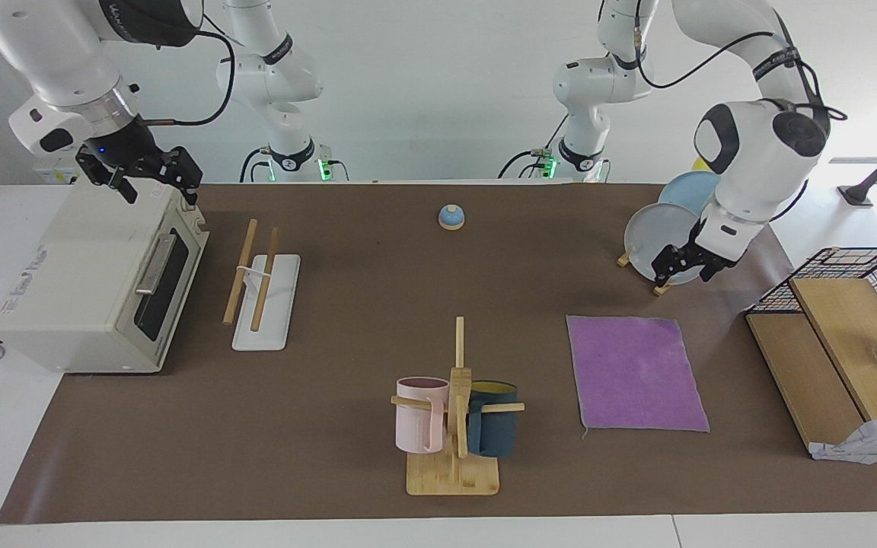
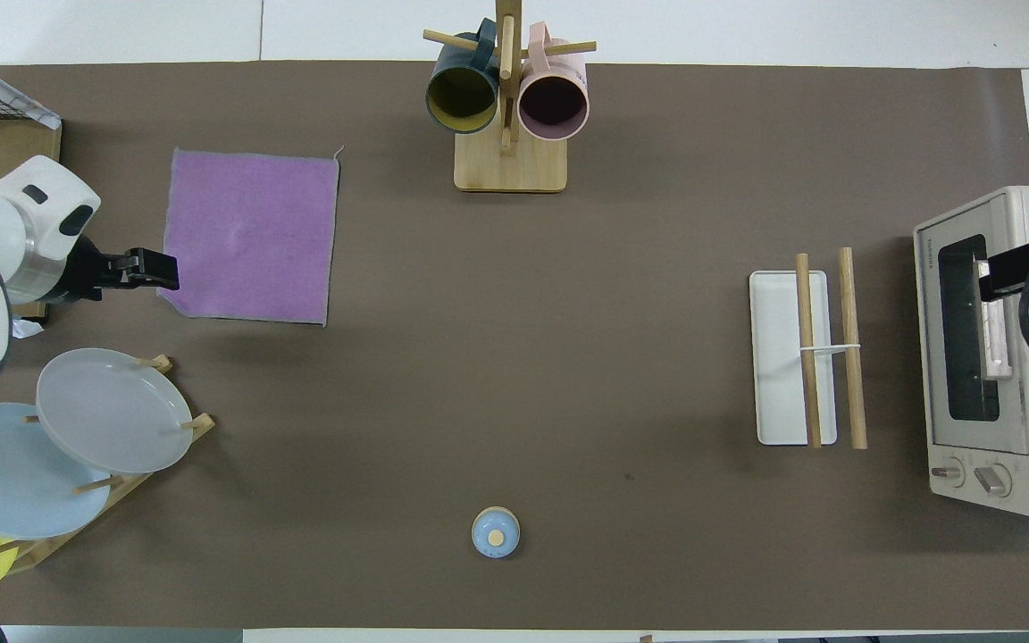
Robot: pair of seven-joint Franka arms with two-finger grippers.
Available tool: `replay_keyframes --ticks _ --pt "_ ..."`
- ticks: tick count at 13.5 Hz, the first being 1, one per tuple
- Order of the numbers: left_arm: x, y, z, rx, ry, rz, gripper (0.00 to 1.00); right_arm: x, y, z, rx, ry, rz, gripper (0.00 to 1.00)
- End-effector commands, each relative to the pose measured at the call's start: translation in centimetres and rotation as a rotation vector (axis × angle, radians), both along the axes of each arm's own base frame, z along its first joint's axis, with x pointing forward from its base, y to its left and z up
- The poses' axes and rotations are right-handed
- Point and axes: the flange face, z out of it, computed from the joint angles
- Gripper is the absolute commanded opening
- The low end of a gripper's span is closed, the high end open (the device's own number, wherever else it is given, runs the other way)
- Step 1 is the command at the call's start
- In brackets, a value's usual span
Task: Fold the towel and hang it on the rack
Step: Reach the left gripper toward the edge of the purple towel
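The towel [image 1: 636, 373] [image 2: 251, 234] lies flat and unfolded, purple face up, on the brown mat toward the left arm's end. The rack [image 1: 263, 283] [image 2: 791, 375], a white base with two light-wood rods, stands toward the right arm's end, beside the oven. My left gripper [image 1: 686, 268] [image 2: 157, 270] hangs open and empty in the air over the towel's corner that lies toward the robots and the left arm's end. My right gripper [image 1: 155, 179] [image 2: 1010, 272] is open and empty, raised over the oven.
A cream toaster oven [image 1: 81, 289] [image 2: 1015, 357] stands at the right arm's end. A mug tree [image 1: 454, 415] [image 2: 507, 98] with pink and dark blue mugs stands farther out mid-table. A plate stand [image 1: 663, 232] [image 2: 112, 406], a blue bell [image 1: 451, 217] [image 2: 496, 532] and a wire basket with wooden boards [image 1: 849, 320] are also there.
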Motion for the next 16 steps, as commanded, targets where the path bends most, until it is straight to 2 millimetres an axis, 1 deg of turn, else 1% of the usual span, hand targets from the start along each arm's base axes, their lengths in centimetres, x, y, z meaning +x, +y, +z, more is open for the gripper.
replay_keyframes --ticks 1,2,3,5,7,9,10,11,13,15,16 --pt "0.8 0.3 -4.6 0.005 0.000 0.001 1.00 -0.8 -0.2 0.1 0.003 0.009 0.020 1.00" --pt "1.0 0.8 -5.9 0.003 0.013 0.015 1.00 -0.8 -0.2 0.1 0.003 0.009 0.020 1.00" --pt "1.2 1.7 -7.0 0.001 0.021 0.035 1.00 -0.8 -0.2 0.1 0.003 0.009 0.020 1.00" --pt "1.7 2.0 -8.8 -0.003 0.014 0.063 1.00 -0.8 -0.2 0.1 0.003 0.009 0.020 1.00" --pt "2.1 2.8 -10.5 -0.009 0.024 0.127 0.96 -0.7 -0.2 0.1 0.003 0.011 0.020 1.00" --pt "1.9 3.1 -10.7 -0.009 0.039 0.156 0.95 -0.8 -0.2 0.1 0.003 0.009 0.020 1.00" --pt "1.7 4.7 -10.8 -0.010 0.043 0.184 0.91 -0.8 -0.2 0.1 0.003 0.009 0.020 1.00" --pt "1.6 5.6 -11.0 -0.021 0.050 0.210 0.88 -0.7 -0.2 0.1 0.003 0.011 0.020 1.00" --pt "1.6 5.3 -11.1 -0.059 0.050 0.242 0.79 -0.8 -0.2 0.1 0.003 0.009 0.020 1.00" --pt "1.6 5.3 -11.1 -0.064 0.052 0.249 0.63 -0.7 -0.2 0.1 0.003 0.011 0.020 1.00" --pt "1.6 5.3 -11.1 -0.064 0.054 0.249 0.59 -0.7 -0.2 0.1 0.003 0.011 0.020 1.00"
